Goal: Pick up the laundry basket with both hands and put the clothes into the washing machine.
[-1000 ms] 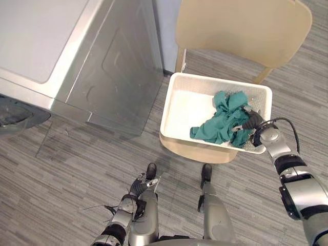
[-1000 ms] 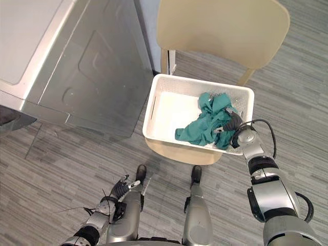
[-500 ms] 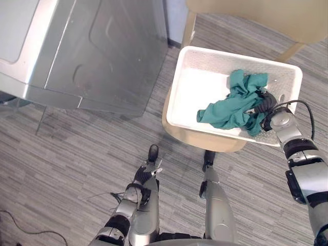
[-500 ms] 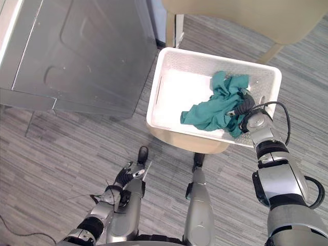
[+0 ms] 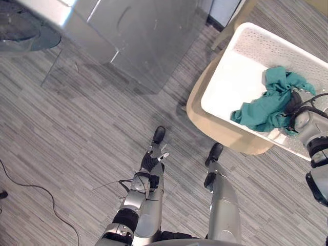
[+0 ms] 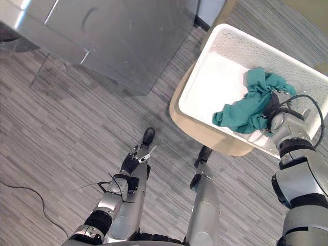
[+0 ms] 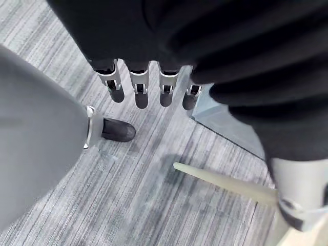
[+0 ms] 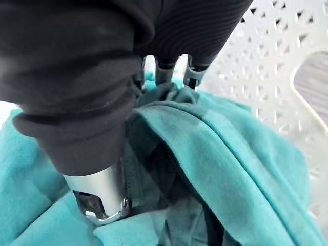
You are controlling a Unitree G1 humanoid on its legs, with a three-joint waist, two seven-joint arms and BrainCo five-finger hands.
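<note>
The washing machine (image 5: 141, 38) stands at the robot's upper left. A beige chair (image 5: 225, 134) stands at the right, its seat carrying the white laundry basket (image 5: 230, 84). The teal clothes (image 5: 264, 106) lie bunched in the basket's right part. The right hand (image 6: 275, 102) is sunk into the clothes; whether it grips them cannot be told. The left hand (image 5: 152, 161) hangs low over the floor, fingers (image 7: 138, 87) straight, side by side, holding nothing.

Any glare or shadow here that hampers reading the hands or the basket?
Left eye view: mild sheen on the washing machine, none over the basket. Right wrist view: the dark cover of the right hand blocks part of the teal cloth. Left wrist view: left hand evenly lit, fingers straight.
</note>
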